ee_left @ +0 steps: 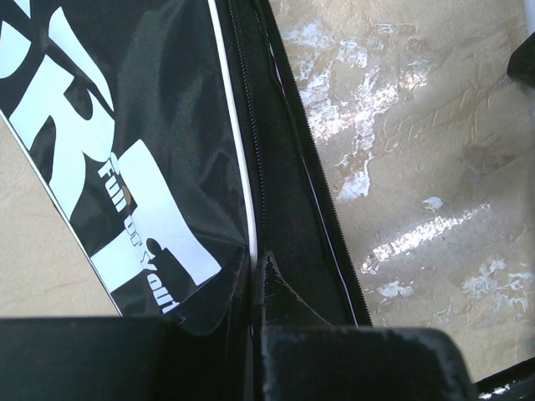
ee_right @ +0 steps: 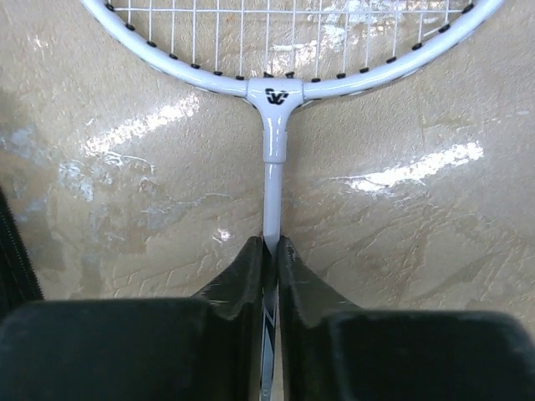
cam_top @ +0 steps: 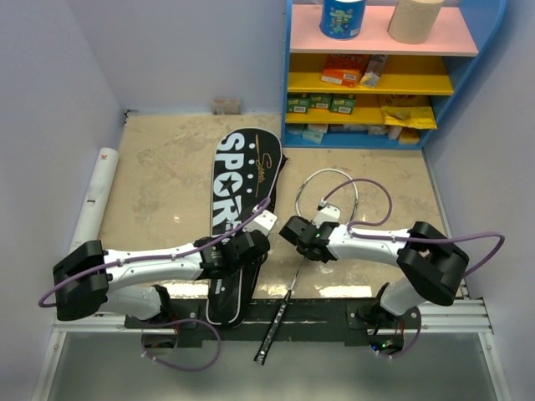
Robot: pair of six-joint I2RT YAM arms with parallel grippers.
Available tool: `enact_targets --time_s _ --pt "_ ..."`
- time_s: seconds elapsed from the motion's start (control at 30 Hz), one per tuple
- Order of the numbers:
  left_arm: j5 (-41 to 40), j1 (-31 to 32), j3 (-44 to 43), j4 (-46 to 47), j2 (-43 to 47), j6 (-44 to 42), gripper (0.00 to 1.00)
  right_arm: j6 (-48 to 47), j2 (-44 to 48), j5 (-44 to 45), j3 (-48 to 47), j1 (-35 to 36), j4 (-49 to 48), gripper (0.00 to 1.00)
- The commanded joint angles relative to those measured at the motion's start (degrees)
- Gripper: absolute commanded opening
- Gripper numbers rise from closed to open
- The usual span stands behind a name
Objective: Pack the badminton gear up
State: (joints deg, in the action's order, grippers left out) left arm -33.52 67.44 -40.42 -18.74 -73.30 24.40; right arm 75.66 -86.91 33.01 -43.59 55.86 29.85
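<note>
The black bag lettered SPORT (cam_top: pixel 236 196) lies lengthwise mid-table. My left gripper (cam_top: pixel 249 247) is shut on its right edge; in the left wrist view the fingertips (ee_left: pixel 276 288) pinch the zipped edge of the bag (ee_left: pixel 142 125) by its white piping. One white-framed racket (cam_top: pixel 334 190) lies right of the bag, its black handle (cam_top: pixel 272 330) reaching over the near rail. My right gripper (cam_top: pixel 301 235) is shut on its shaft; the shaft (ee_right: pixel 274 154) runs between the closed fingers (ee_right: pixel 251 267). A long white tube (cam_top: pixel 96 194) lies along the left wall. A second racket and the shuttlecocks are out of view.
A blue shelf unit (cam_top: pixel 372 75) with boxes stands at the back right, with a blue-wrapped roll (cam_top: pixel 343 17) and a beige roll (cam_top: pixel 415 18) on top. A metal rail (cam_top: pixel 468 316) runs along the near edge. Walls close in left and right.
</note>
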Motion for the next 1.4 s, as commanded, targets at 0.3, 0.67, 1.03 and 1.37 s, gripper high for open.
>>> enact_targets --time_s 0.3,0.67,1.03,1.37 --pt "-5.94 -0.29 -4.92 0.9 -4.22 -0.23 0.0 1.07 7.1 -0.76 5.01 0.74 2.84 0.0" --pt "-3.49 -2.58 -9.85 3.18 -7.21 -1.55 0.0 10.91 5.79 5.48 -6.15 17.7 22.09 0.0" --pt "-0.24 -2.58 -10.47 3.8 -6.42 -1.11 0.0 6.01 7.37 3.37 -6.42 24.74 12.46 0.0" --pt "3.54 -2.58 -9.23 2.48 -1.33 -1.02 0.0 -4.11 9.39 4.95 -4.4 24.74 -0.65 0.0"
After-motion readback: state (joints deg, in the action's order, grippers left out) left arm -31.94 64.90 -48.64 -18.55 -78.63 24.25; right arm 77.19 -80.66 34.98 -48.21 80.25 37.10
